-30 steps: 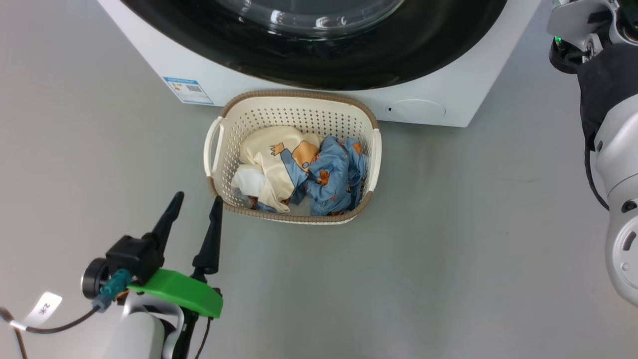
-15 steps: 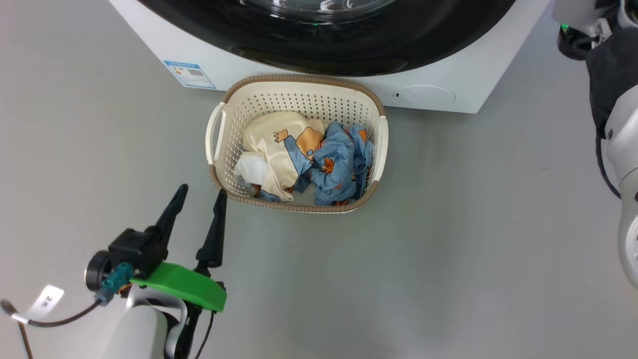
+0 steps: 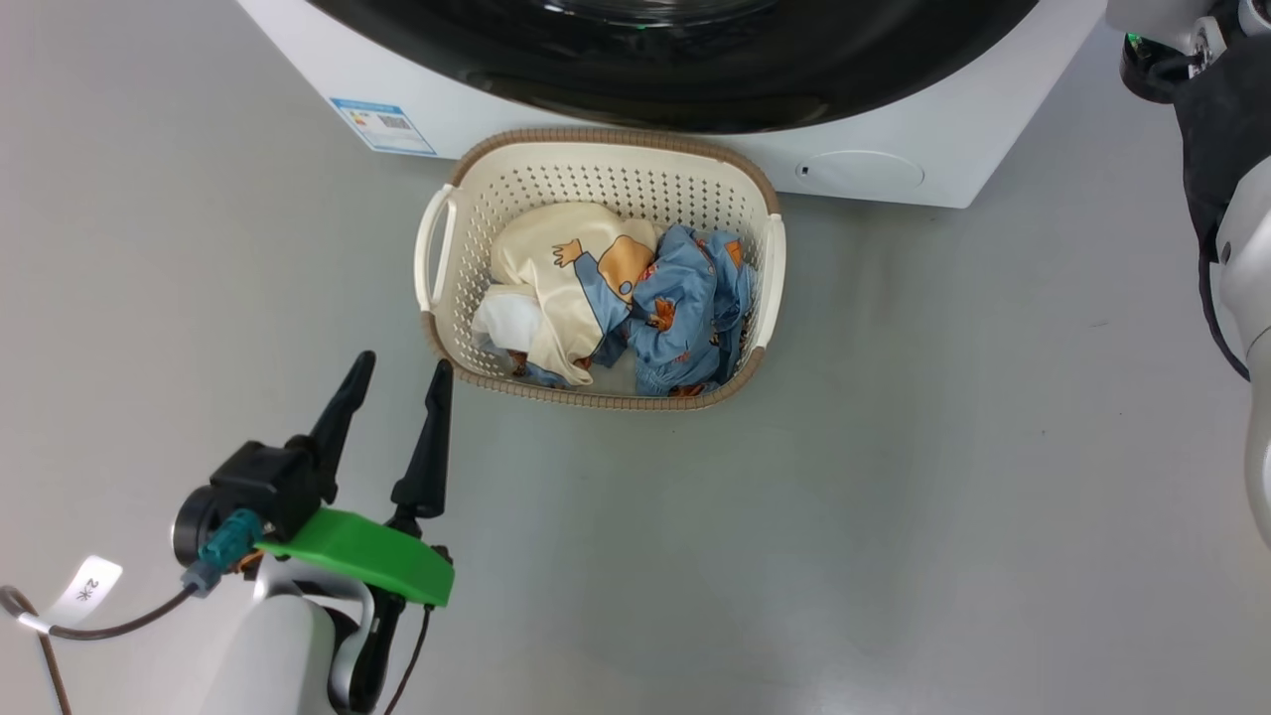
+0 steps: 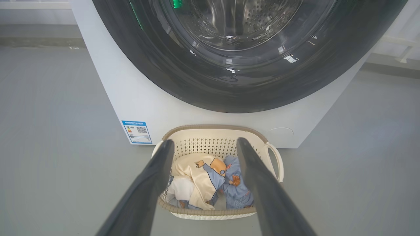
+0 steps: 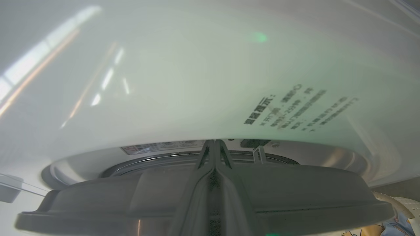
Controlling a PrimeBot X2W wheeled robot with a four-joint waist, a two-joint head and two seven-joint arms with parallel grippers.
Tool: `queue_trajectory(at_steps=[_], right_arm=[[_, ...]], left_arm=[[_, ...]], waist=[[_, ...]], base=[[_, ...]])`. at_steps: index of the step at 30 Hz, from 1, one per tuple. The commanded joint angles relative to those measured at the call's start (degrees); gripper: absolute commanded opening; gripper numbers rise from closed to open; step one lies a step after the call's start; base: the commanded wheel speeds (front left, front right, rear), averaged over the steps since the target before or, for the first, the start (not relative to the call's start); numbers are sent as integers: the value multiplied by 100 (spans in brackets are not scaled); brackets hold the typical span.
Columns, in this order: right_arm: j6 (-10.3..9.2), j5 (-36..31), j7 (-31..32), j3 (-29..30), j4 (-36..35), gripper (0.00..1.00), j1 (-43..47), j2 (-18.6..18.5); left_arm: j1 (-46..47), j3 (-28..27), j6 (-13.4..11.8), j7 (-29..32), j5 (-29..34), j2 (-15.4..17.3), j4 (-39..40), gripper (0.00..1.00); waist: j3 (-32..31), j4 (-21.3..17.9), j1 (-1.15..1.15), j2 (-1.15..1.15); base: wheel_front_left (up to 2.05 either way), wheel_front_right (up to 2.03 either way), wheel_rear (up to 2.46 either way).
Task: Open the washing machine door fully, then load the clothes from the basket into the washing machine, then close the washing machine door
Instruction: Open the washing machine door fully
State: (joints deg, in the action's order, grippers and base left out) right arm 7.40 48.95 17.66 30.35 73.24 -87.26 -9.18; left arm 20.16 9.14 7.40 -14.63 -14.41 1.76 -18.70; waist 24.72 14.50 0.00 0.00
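One washing machine door, not yet swung wide, covers the front of the one washing machine. The right pincer, fingers pressed together and holding nothing, noses at the door's edge; best to hook behind the rim and follow the hinge arc. One basket sits just before the machine with roughly three clothes inside, folds hiding the exact count, and the left pincer gapes empty, farther out.

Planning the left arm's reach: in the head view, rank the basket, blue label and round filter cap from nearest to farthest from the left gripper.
1. basket, its near corner just right of the left gripper.
2. blue label, ahead on the washing machine front, left side.
3. round filter cap, beyond the basket, far right.
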Motion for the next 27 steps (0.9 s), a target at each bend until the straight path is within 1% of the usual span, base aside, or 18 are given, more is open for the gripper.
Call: queue_trajectory(at_steps=[1,12,27], right_arm=[[9,-69,62,-23,-95,0,-324,79],[9,-267,603,24,42,0,-429,-28],[9,-548,1694,100,70,0,-363,-178]], left_arm=[[96,-149,9,-37,-32,113,96,100],[133,-117,9,-37,-133,112,107,100],[128,-132,9,-37,-146,112,157,100]], waist=[[32,22,0,0],[92,92,0,0],[39,137,0,0]], base=[[0,0,0],[0,0,0],[0,0,0]])
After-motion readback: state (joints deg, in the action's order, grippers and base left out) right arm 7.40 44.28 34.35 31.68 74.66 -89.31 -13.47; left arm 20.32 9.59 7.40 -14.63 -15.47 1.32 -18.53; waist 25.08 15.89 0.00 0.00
